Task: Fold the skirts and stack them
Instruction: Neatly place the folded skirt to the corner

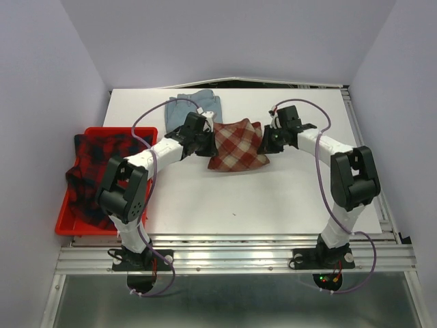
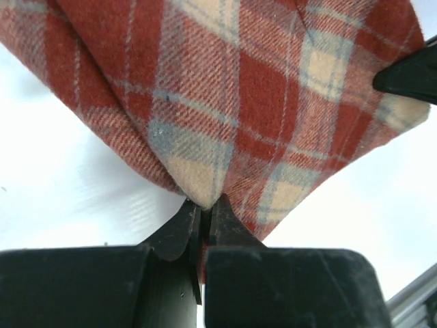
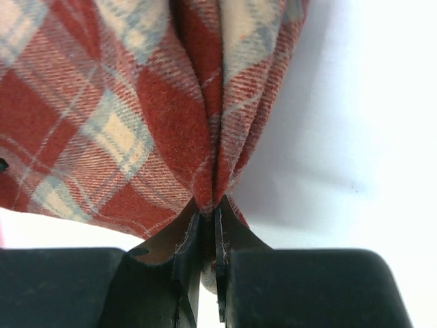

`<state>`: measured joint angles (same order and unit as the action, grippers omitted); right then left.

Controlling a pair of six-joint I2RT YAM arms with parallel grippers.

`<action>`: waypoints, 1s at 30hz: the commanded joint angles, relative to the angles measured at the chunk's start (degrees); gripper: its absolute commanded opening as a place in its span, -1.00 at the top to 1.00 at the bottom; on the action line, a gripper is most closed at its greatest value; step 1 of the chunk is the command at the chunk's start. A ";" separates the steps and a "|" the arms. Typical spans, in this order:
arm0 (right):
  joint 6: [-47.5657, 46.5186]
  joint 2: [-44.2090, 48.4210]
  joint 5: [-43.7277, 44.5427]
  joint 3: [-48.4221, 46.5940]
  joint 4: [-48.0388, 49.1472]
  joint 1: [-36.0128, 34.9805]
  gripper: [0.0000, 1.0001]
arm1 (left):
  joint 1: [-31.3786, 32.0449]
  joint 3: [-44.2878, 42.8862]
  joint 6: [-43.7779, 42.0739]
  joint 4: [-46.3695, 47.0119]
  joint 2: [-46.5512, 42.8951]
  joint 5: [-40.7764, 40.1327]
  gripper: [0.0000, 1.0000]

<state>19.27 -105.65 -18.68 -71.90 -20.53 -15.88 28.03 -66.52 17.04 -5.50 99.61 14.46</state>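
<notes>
1. A big white bench (image 1: pixel 273 198) fills the middle of the room, with pale walls around it.
2. Two white and black robot arms stand at the near edge. The left arm (image 1: pixel 147 160) and the right arm (image 1: pixel 334 147) both reach in toward the middle of the bench.
3. A red plastic tray (image 1: pixel 68 227) sits at the left side of the bench.
4. A large red and navy plaid skirt (image 1: pixel 95 171) lies bunched up in that tray. Some of it hangs over the tray's left wall.
5. A brick-red and cream check skirt (image 1: pixel 237 145) is in the middle of the bench, between the two arms.
6. A light blue denim-like skirt (image 1: pixel 184 109) lies at the far side of the bench, just behind the left arm's tip. I cannot tell if it touches the check skirt.
7. The left jaws are clenched tight on the left corner of the check skirt. Only a thin bit of cloth sits between them.
8. The right jaws are clenched on the right side of the same skirt, and the cloth bunches into folds where they pinch it.
</notes>
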 commanded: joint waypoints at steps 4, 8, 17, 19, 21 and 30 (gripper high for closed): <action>-1.42 6.32 8.73 -7.72 2.43 -1.35 0.99 | 0.79 -9.49 -9.74 -3.02 -1.61 -6.10 1.00; -2.65 6.50 10.15 -10.71 2.69 -1.87 0.99 | 1.06 -13.19 -12.02 -3.55 -1.26 -7.25 1.00; -5.64 -0.25 9.10 -24.40 8.49 -2.40 0.99 | 0.01 -22.42 -16.69 -1.01 -0.30 -12.78 1.00; -5.73 -4.28 9.10 -27.75 9.72 -2.93 0.99 | -1.31 -25.05 -16.69 -0.92 0.84 -13.31 1.00; -5.56 -7.10 8.75 -32.76 10.86 -3.46 0.99 | -2.72 -26.82 -18.26 -0.74 1.72 -13.75 1.00; -4.50 -23.36 6.90 -48.15 16.75 -6.35 0.99 | -13.87 -31.21 -18.62 2.68 6.47 -11.39 1.00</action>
<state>14.98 -126.28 -12.01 -115.24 -10.81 -20.82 17.41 -94.61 0.19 -7.07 105.62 3.29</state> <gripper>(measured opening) 0.131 0.081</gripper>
